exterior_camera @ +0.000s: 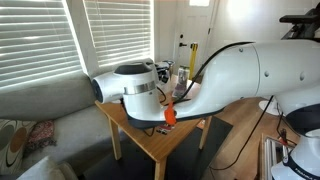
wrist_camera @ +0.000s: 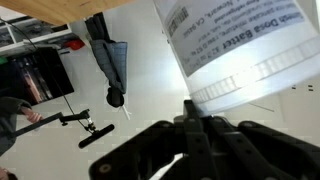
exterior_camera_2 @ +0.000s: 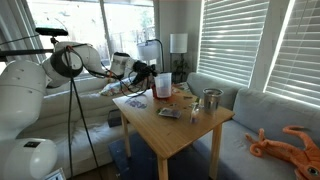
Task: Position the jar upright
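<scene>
**Jar to be set down at the tool's tip**

The step in hand is judged to be the setting down of the upright jar (wrist_camera: 240,50) onto its base. In the wrist view the tool (wrist_camera: 190,118) is seen with its fingers drawn close together, their tips right at the jar's ribbed band. The wall is actually pinched. The jar is tilted across that view just beyond the tips, and an edge of the worktop (wrist_camera: 45,8) shows at the corner. In an exterior view the tool (exterior_camera_2: 142,72) is found over the far end of the worktop (exterior_camera_2: 180,135), near the red box (exterior_camera_2: 163,86). The jar itself can be picked out there.

For the step to be done well, the grip should be kept firm, as a thin plastic wall is likely to flex and slip. The wrist should be kept steady, as the jar's axis is already near vertical. The base should then be lowered flat onto a bare patch, apart from the box and the glass (exterior_camera_2: 211,100). Release is best made only once the base is fully seated, so that tipping is avoided.

The jar is seen as wide and whitish-translucent. It is wrapped in a white label with small dark print, and a band of fine ribs runs beside the label.
</scene>
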You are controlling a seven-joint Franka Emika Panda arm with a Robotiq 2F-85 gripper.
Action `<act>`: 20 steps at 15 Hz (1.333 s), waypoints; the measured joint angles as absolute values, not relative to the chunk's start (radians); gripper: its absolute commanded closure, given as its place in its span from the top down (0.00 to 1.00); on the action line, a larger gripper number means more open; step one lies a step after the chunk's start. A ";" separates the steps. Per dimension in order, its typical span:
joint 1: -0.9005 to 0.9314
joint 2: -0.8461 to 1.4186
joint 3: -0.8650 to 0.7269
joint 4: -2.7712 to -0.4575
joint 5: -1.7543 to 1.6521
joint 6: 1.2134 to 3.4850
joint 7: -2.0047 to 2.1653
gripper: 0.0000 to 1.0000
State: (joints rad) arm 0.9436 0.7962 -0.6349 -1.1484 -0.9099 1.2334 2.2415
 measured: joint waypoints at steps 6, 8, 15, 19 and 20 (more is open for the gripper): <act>0.968 0.784 -0.622 -1.253 -0.832 1.296 2.600 0.05; 0.969 0.766 -0.619 -1.286 -0.791 1.312 2.688 0.05; 0.923 0.733 -0.538 -1.298 -0.837 1.295 2.708 0.01; 0.863 0.683 -0.444 -1.292 -0.894 1.252 2.713 0.01; 0.867 0.669 -0.449 -1.293 -0.893 1.252 2.713 0.01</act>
State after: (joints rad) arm 0.8668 0.6689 -0.4488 -1.2931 -0.8934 1.2516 2.7127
